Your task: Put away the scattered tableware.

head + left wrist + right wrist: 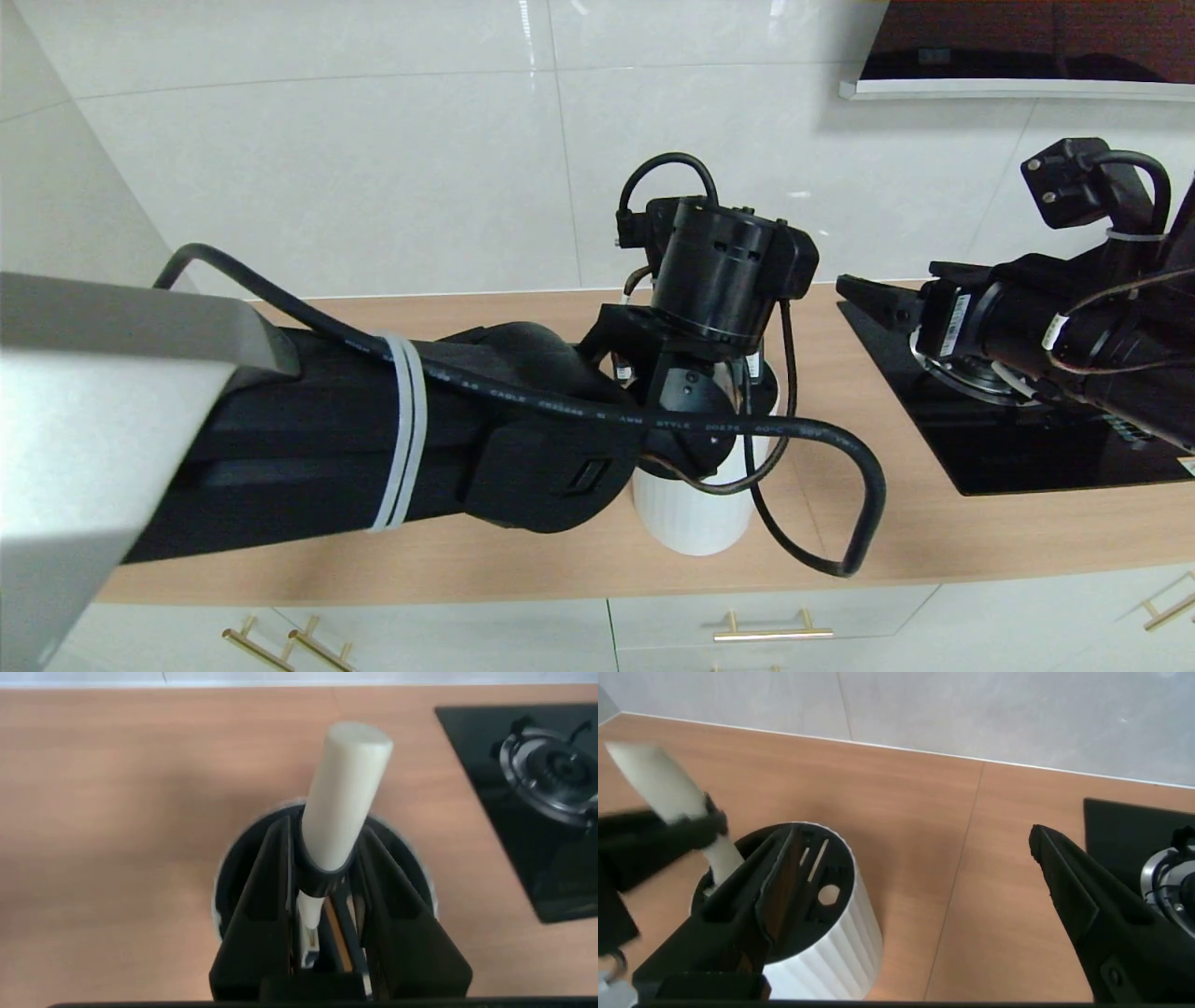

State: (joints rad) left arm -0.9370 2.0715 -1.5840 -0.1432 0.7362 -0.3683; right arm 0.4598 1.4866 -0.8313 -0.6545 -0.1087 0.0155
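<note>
Left claw clamps the utensil near upright, lower end inside the holder; right claw gapes wide nearby.

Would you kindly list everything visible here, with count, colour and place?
utensil holder: one, white ribbed, on the countertop.
utensil: one, cream handle, lower end inside the utensil holder.
cooktop: one, black, set into the countertop's right side.
burner: one, silver-ringed, on the cooktop.
countertop: one, light wood, along the wall.
wall tiles: several, white, behind the countertop.
drawer handles: several, gold, below the countertop.
left hand: one, black, shut on the utensil.
right hand: one, black, open, near the cooktop.
</note>
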